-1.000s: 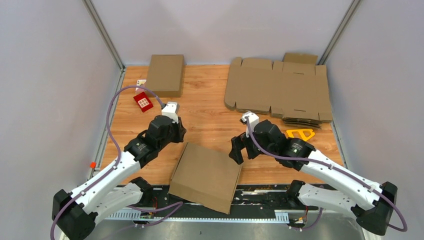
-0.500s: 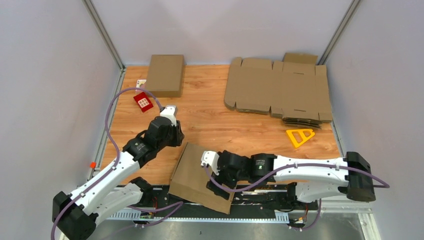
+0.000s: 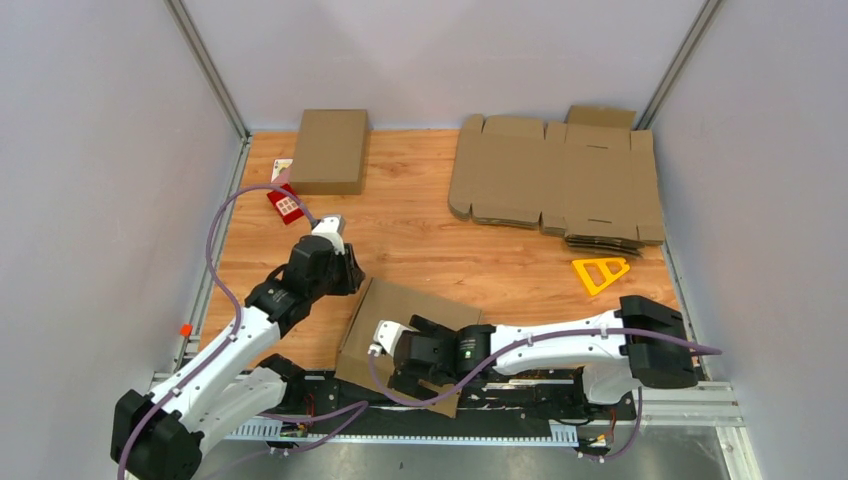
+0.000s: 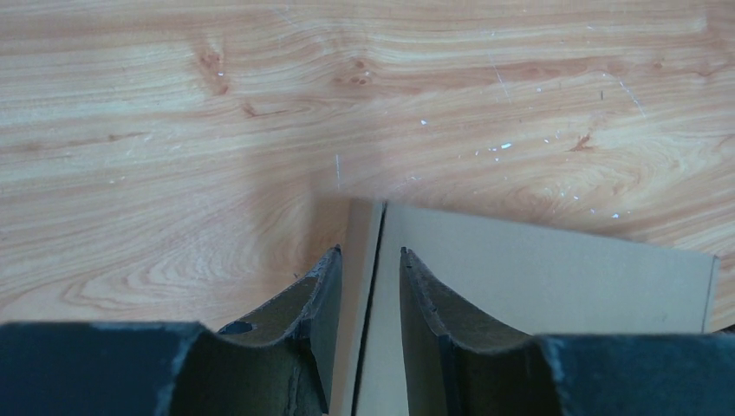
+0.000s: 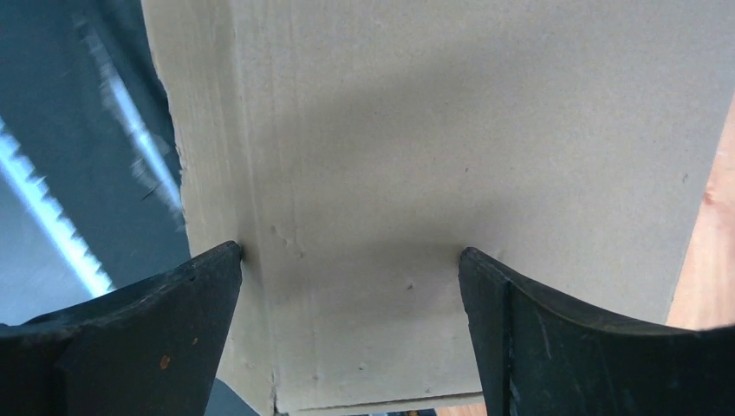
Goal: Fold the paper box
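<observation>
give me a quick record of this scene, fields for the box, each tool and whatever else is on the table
paper box: folded shut, lying askew at the near edge, its near corner past the wood
left tool: fingers a little apart at the box's far-left corner; contact unclear
right tool: wide open, low over the box's near part, holding nothing
other cardboard: pile of flat blanks far right; closed box far left
small items: red item near the closed box; yellow triangle frame near the pile
table: wood-grain top
</observation>
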You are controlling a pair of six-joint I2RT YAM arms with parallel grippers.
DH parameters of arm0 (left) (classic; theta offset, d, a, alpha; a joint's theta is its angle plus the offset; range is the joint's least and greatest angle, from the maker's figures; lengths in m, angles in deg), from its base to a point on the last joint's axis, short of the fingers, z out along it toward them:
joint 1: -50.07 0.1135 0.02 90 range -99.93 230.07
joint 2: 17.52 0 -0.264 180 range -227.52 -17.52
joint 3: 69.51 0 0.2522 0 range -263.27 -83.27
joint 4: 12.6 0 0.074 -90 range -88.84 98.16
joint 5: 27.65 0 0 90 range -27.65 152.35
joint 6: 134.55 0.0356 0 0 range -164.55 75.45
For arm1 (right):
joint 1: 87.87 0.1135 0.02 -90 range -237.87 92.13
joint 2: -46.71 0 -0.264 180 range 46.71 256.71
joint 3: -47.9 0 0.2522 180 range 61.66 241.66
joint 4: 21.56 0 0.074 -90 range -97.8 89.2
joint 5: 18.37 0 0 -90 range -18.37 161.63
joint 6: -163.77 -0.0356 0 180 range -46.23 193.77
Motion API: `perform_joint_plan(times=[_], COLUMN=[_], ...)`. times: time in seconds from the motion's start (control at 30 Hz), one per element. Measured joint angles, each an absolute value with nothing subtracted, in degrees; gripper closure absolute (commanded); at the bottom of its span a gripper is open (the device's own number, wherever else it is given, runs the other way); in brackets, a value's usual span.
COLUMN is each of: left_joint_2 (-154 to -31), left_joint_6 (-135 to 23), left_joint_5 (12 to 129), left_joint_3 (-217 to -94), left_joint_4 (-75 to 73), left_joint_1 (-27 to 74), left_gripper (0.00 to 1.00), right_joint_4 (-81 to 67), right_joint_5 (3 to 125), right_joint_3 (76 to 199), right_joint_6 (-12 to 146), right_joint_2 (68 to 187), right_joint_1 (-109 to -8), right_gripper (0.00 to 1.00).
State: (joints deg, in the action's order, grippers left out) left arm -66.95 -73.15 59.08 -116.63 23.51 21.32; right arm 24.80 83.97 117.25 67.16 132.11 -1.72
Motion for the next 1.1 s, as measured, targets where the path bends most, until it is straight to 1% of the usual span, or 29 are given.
perform_joint_plan(times=[0.13,0.3,0.33,0.47,0.5,0.63,0.7,0.77,0.8,0.87,1.03,1.07,1.1], left_joint_2=[-65.27,-65.1,-65.07,-64.57,-64.57,-64.57,-64.53,-64.16,-63.7,-62.28,-58.15,-57.36,-56.33], left_joint_6=[-73.52,-73.72,-73.72,-73.72,-73.72,-73.68,-73.68,-73.68,-73.68,-73.79,-76.15,-77.04,-78.16], left_joint_5=[59.63,59.98,59.98,59.98,60.0,60.81,61.11,61.92,62.36,63.45,68.89,69.68,69.81], left_joint_3=[-115.19,-114.8,-114.69,-113.53,-113.4,-113.27,-113.27,-113.29,-113.31,-113.35,-114.05,-114.07,-114.07], left_joint_4=[22.06,21.36,21.21,20.4,20.38,20.25,20.27,20.6,21.1,22.48,26.67,27.05,27.42], left_joint_1=[22.12,22.76,22.76,22.8,22.8,22.8,22.8,22.8,22.8,22.8,22.37,21.75,19.81], left_gripper=[0.61,0.61,0.61,0.6,0.6,0.6,0.6,0.59,0.61,0.69,0.97,1.0,1.0], right_joint_4=[25.35,25.33,25.26,25.28,25.02,24.1,22.4,20.17,19.19,17.28,14.11,13.85,13.31], right_joint_5=[90.85,95.88,96.27,96.14,95.97,91.07,86.11,80.78,78.68,76.19,72.38,71.68,70.42], right_joint_3=[119.68,119.2,118.82,117.71,117.71,117.69,117.05,116.2,115.96,115.96,116.18,116.22,116.33], right_joint_6=[64.29,60.4,60.03,59.09,59.11,60.73,61.52,61.98,62.09,62.09,61.71,61.52,61.12], right_joint_2=[135.61,135.13,134.73,133.47,133.42,131.65,128.55,124.22,122.08,118.91,118.12,118.58,119.46], right_joint_1=[-2.31,-7.95,-9.24,-15.31,-16.14,-18.42,-20.78,-25.43,-28.1,-32.67,-40.54,-41.61,-43.44], right_gripper=[0.16,0.16,0.15,0.02,0.0,0.0,0.0,0.0,0.0,0.0,0.0,0.0,0.0])
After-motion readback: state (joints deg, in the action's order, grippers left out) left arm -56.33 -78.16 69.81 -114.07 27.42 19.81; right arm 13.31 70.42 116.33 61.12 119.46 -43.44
